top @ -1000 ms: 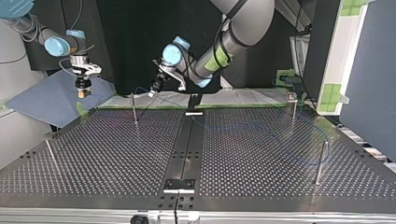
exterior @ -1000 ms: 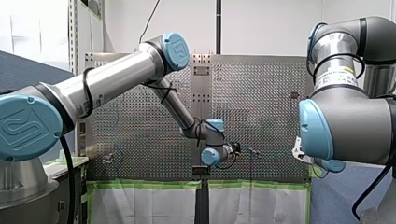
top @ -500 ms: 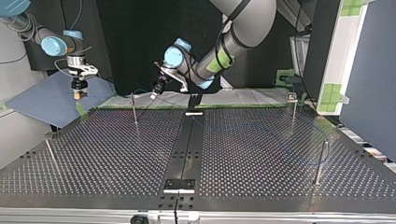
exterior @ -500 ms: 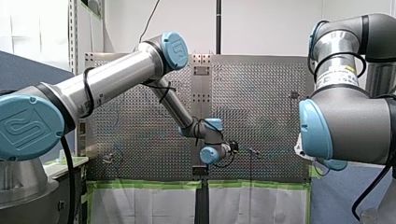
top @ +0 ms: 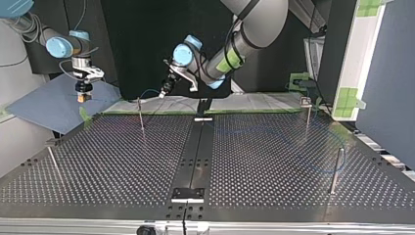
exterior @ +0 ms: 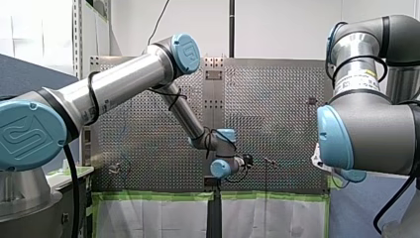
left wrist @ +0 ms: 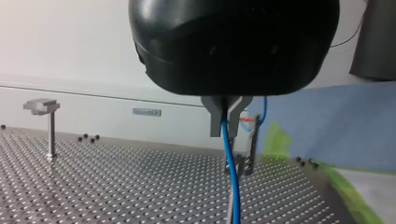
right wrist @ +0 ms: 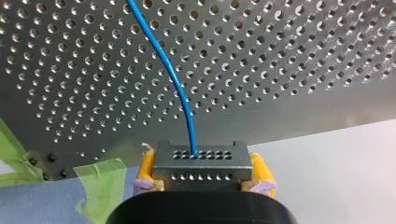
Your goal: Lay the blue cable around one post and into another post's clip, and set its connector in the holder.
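Desk (top: 122, 161): one, perforated. Posts counted in the top view: four. Two stood nearest, the near left post (top: 53, 164) and the near right post (top: 335, 169). Two stood farther back, the far left post (top: 141, 115), left of the middle, and the far right post (top: 307, 111).

Blue cable (right wrist: 184, 99): one. In the top view it lay faintly across the desk's right half, curving beside the near right post; contact could not be told.

At the far edge, my left gripper (top: 162, 94) hung just beside the far left post. Its jaws were closed narrow on the cable, which ran down from them toward the desk.

Beyond the far left corner, my right gripper (top: 84, 97) held the one grey connector (right wrist: 201, 161). Its jaws clamped the connector's sides between yellow pads, and the cable entered one of its two rows of holes.
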Robot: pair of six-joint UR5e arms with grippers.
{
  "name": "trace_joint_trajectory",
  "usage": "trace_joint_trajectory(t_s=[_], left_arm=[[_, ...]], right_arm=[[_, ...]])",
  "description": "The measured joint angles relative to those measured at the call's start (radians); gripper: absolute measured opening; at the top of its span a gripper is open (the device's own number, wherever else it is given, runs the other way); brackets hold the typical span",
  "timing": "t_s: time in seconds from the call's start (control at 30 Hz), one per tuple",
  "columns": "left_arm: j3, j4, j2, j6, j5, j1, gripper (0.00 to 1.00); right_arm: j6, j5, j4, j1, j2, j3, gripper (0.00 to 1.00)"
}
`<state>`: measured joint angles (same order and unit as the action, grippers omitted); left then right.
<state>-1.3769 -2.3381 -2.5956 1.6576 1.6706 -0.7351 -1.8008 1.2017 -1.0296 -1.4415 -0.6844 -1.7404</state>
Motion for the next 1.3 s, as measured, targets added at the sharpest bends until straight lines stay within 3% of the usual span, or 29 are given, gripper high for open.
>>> trace_joint_trajectory(t_s=[0.17,0.33,0.43,0.6,0.73,0.83,1.3], left_arm=[[-0.027,0.024,0.000,0.003,-0.004,-0.011,0.01],[-0.031,0.061,-0.001,0.037,-0.018,-0.011,0.01],[-0.031,0.085,-0.001,0.063,-0.020,-0.006,0.01],[-0.031,0.079,-0.001,0.087,-0.021,-0.001,0.01],[-0.031,0.050,0.000,0.066,-0.019,0.001,0.01],[-0.030,0.027,0.001,0.048,-0.019,0.004,0.01],[-0.008,0.006,0.028,0.020,-0.022,0.009,0.01]], right_arm=[[-0.011,0.001,-0.016,-0.011,0.004,-0.003,0.00],[-0.052,-0.014,-0.057,-0.022,0.009,-0.003,0.00],[-0.066,-0.030,-0.070,-0.027,0.011,-0.003,0.00],[-0.057,-0.021,-0.067,-0.029,0.013,-0.003,0.00],[-0.042,0.001,-0.058,-0.025,0.012,-0.003,0.00],[-0.037,-0.005,-0.054,-0.018,0.009,-0.003,0.00],[-0.046,-0.034,-0.044,0.001,-0.020,-0.003,0.00]])
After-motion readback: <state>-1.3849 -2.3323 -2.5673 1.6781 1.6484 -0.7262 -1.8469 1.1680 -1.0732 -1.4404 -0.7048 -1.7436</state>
